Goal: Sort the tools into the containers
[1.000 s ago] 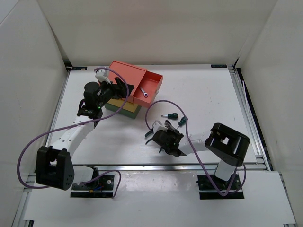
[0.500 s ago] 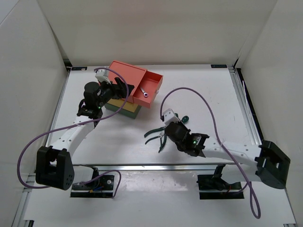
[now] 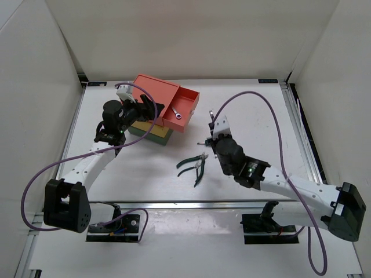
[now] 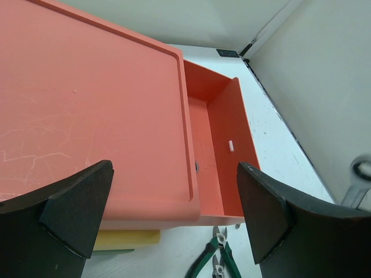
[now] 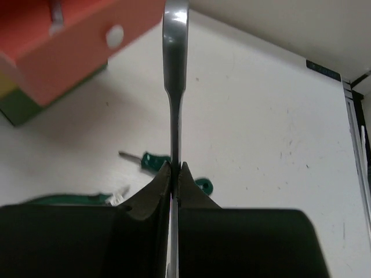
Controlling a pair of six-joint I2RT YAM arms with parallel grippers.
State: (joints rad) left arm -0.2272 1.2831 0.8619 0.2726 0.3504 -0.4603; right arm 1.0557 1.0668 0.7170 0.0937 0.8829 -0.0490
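Left gripper (image 4: 174, 217) hovers as before over the top of the salmon-red container (image 4: 87, 116), jaws spread wide and empty. Just right of it the open drawer (image 3: 185, 102) holds one silver wrench (image 3: 175, 113). The yellow container (image 3: 157, 136) and the dark green container (image 3: 134, 130) are stacked below.

Farther right, two pliers (image 3: 191, 164) lie uncovered on the bench (image 3: 255, 116). A second ago the right gripper (image 5: 174, 169) sat low over them. It has since risen and now stands much higher. Its jaws are pinched tight on the shank of a second wrench (image 5: 175, 69), which stands upright, crosswise to the fingers. Two green-handled screwdrivers (image 5: 152, 161) lie on the bench under it.
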